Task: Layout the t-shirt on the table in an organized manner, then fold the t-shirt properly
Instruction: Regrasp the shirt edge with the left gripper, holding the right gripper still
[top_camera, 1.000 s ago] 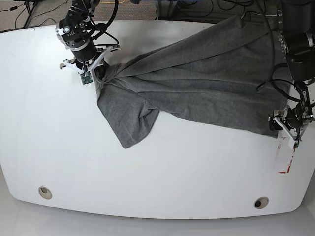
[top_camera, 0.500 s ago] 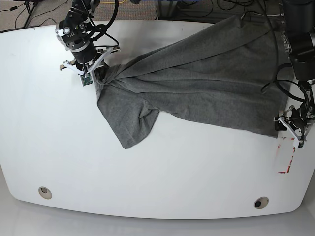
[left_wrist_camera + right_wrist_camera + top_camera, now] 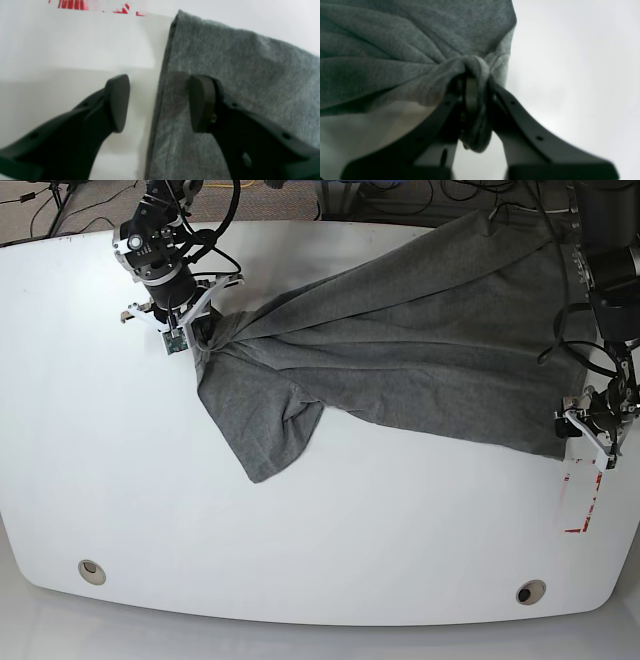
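The heather-grey t-shirt [image 3: 400,350] lies crumpled across the far right of the white table [image 3: 120,460], with one sleeve flopped toward the middle. At the shirt's left end my right gripper [image 3: 195,330] is shut on a bunched corner; the wrist view shows cloth [image 3: 395,50] gathered into the right gripper [image 3: 472,85]. My left gripper [image 3: 588,425] stands open over the shirt's right edge. In its wrist view the left gripper [image 3: 158,102] straddles the hem of the t-shirt [image 3: 237,75], one finger [image 3: 201,102] over cloth, the other [image 3: 117,102] over bare table.
A red-and-white tape mark [image 3: 580,500] lies just in front of the left gripper and shows as tape [image 3: 75,4] in its wrist view. Two round holes [image 3: 91,570] [image 3: 530,591] sit near the front edge. Cables run beyond the far edge.
The left gripper has shifted a little toward the far side along the shirt's right edge, still open. The right gripper keeps its hold and has barely moved.
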`<state>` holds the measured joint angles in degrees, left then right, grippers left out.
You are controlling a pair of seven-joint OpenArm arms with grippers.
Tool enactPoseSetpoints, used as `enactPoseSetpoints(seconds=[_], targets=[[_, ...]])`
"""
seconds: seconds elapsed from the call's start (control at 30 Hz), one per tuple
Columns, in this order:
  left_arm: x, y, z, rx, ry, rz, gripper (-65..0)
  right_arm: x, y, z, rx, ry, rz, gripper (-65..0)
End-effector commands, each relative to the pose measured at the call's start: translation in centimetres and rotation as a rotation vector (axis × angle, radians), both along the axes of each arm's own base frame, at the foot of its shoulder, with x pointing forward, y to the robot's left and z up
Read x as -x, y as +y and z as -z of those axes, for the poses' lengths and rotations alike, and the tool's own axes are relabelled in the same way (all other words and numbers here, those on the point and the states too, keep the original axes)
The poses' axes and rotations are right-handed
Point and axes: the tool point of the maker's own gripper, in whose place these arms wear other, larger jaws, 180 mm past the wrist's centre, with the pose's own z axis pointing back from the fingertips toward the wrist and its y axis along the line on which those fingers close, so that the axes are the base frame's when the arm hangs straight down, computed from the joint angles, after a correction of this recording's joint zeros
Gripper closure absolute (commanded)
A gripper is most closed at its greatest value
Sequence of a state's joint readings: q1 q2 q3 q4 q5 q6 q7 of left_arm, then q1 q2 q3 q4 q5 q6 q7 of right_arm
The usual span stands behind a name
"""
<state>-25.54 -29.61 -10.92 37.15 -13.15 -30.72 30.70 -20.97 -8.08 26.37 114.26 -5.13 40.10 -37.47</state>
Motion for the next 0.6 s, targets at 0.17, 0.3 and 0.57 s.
enactPoseSetpoints(seconds=[0.17,0.3,0.57], targets=[[-1.0,-2.7,0.4,0.042,-0.005,0.027,-35.7,-0.7,0.0,-1.0,-0.006,-0.048,-0.001,-3.8],[-1.5,-4.6,1.0,0.073,-0.008,0.044,-35.7,-0.7,0.0,-1.0,-0.006,-0.048,-0.001,-3.8],[-1.5,-6.3,1.6,0.088,0.018,0.07,-32.9,-0.7,0.0,-1.0,-0.006,-0.048,-0.001,-3.8]])
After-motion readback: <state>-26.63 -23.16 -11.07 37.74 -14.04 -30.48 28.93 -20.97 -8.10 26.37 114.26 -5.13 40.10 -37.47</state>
